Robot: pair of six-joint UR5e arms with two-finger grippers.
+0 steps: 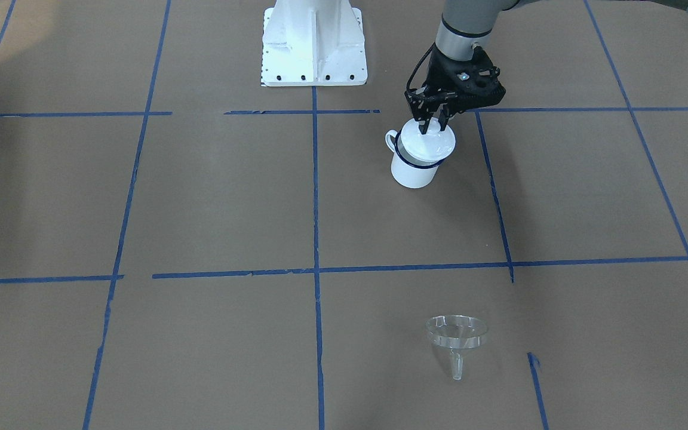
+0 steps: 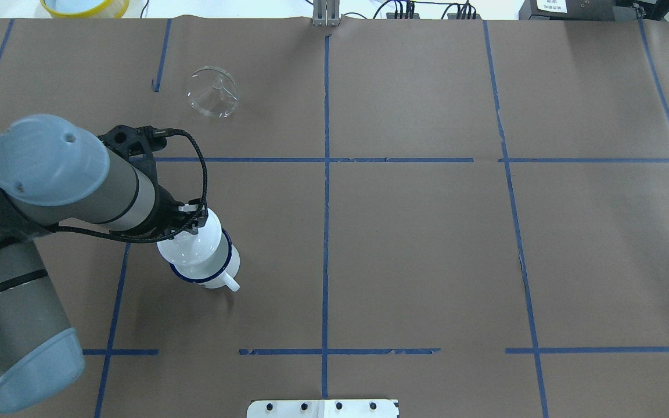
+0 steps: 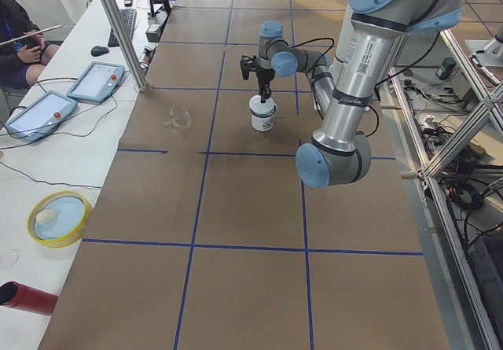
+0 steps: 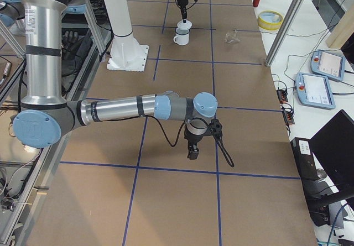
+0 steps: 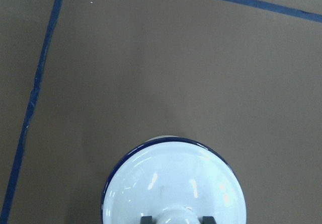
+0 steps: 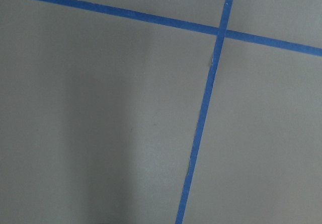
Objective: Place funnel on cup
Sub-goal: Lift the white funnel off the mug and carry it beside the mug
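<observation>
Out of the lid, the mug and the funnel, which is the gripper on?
The white lid, over the mug: the left gripper pinches its knob. The funnel lies apart.

- The left gripper (image 1: 433, 124) points down, with its two fingers pinching the knob of a white lid (image 1: 433, 145).
- The lid sits over a white cup (image 1: 412, 173) with a blue rim, toward the robot's edge of the table.
- A clear funnel (image 1: 456, 335) lies on its side near the opposite edge, well apart from the cup.
</observation>
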